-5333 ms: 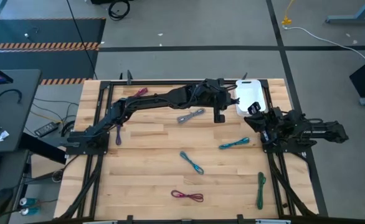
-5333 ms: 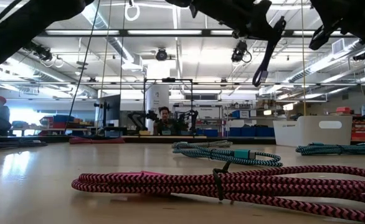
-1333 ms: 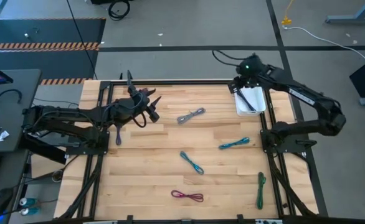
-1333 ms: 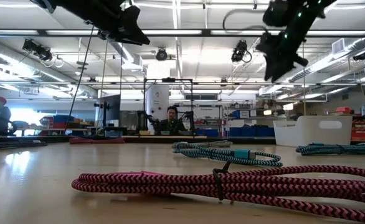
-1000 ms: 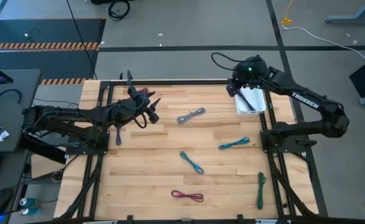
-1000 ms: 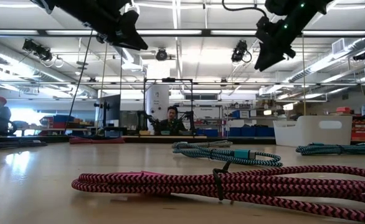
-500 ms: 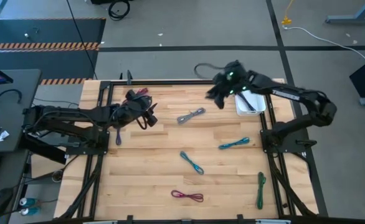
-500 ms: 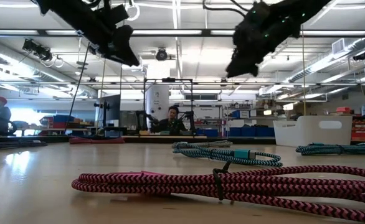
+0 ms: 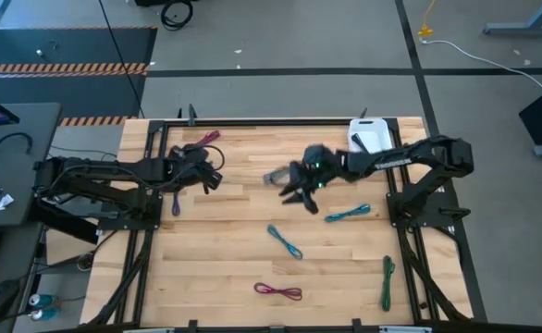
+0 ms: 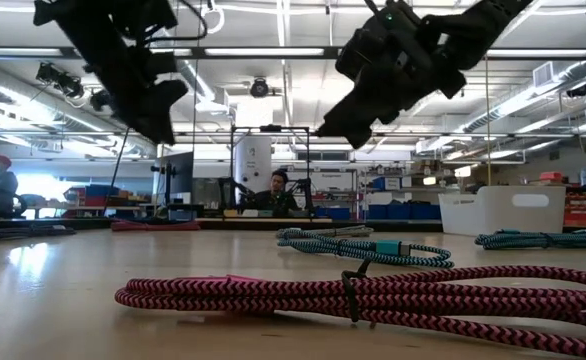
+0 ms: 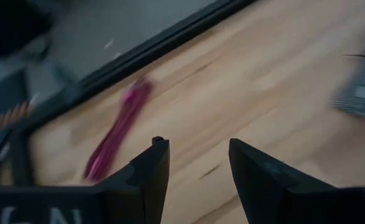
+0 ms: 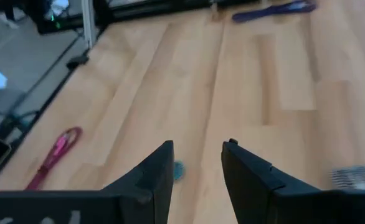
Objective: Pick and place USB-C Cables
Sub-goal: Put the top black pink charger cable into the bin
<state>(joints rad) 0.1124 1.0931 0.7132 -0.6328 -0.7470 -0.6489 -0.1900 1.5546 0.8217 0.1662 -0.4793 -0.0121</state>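
Several short cables lie flat on the wooden table: grey [image 9: 273, 177], teal [image 9: 347, 215], light blue [image 9: 286, 241], maroon [image 9: 278, 291], green [image 9: 388, 282], purple [image 9: 176, 199] and magenta [image 9: 206, 139]. My right gripper [image 9: 289, 192] hovers open just over the near right end of the grey cable, which it partly hides. In its wrist view the open fingers [image 12: 198, 146] frame bare wood. My left gripper [image 9: 214, 176] hangs open above the table's far left part, with the magenta cable [image 11: 117, 134] ahead of it.
A white bin [image 9: 368, 137] stands at the table's far right corner. A black frame [image 9: 252, 121] runs along the far edge. In the low view the maroon cable [image 10: 373, 295] lies nearest, with the light blue cable [image 10: 363, 245] behind it. A person sits far off in the room.
My right gripper has swung from above the white bin toward the table's left and near edge and come down, ending over the grey cable. My left gripper has drawn back a long way toward the left edge and dropped lower. A dark cable has moved into the white bin; no other cable has moved.
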